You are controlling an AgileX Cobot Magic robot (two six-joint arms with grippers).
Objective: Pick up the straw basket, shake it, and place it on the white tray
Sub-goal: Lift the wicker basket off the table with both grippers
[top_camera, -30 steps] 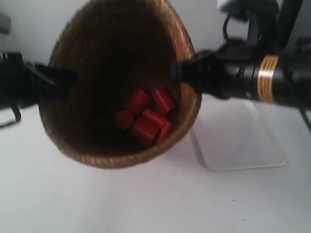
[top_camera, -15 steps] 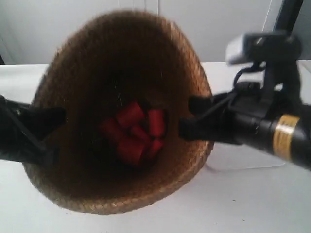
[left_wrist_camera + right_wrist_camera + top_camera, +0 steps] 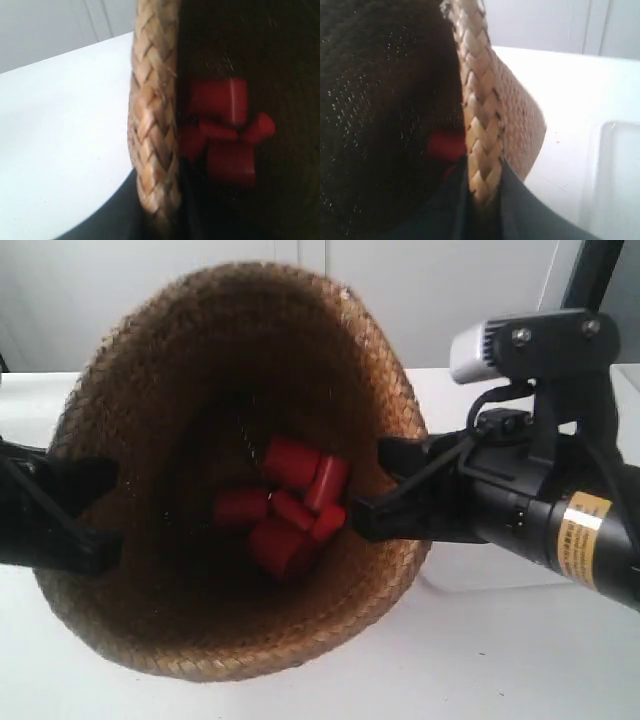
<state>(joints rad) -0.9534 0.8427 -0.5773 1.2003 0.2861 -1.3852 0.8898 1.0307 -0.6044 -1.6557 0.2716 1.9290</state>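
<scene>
The straw basket point(image 3: 200, 640) hangs in the air, tipped with its mouth toward the exterior view. Several red cylinders point(image 3: 290, 505) lie inside it. My right gripper point(image 3: 372, 492), on the arm at the exterior view's right, is shut on the braided rim point(image 3: 480, 125); its jaws point(image 3: 482, 205) pinch the braid from both sides. My left gripper point(image 3: 95, 508) clamps the opposite rim point(image 3: 152, 125), and the gripper point(image 3: 165, 220) is shut there too, with the red cylinders point(image 3: 225, 130) beyond. The white tray point(image 3: 490, 568) lies on the table behind the basket, largely hidden.
A white tabletop point(image 3: 520, 660) lies beneath the basket. In the right wrist view the tray point(image 3: 615, 170) sits close beside the basket's wall. A camera housing point(image 3: 525, 340) rides on the right arm. A pale wall stands behind.
The basket has swung lower and closer in the exterior view, with both arms following. The red cylinders have tumbled to new spots inside it.
</scene>
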